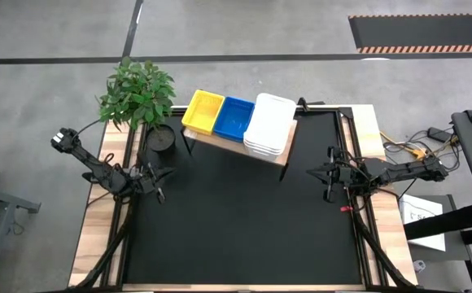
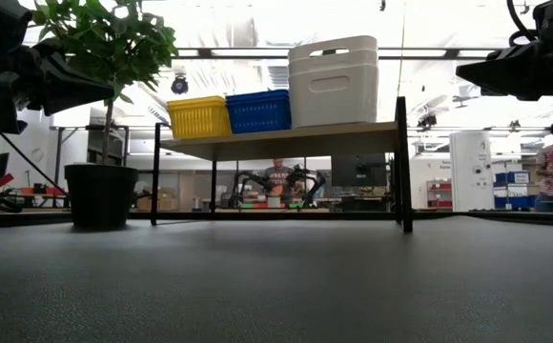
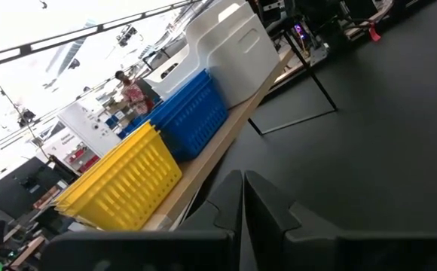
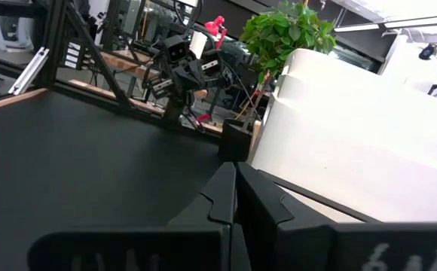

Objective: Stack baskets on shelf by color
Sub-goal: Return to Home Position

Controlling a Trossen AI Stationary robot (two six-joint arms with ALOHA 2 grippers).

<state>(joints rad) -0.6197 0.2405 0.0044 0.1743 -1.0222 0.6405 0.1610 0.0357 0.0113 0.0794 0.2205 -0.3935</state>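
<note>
1 potted plant on the table; seemingly 2 people beyond.

The yellow baskets, blue baskets and white baskets sit stacked side by side on the wooden shelf. Blue is in the middle, and white is tallest.

- We see the black table carrying the shelf at upper centre and a potted plant at upper left.
- On the shelf, left to right: yellow baskets, blue baskets, white baskets.
</note>
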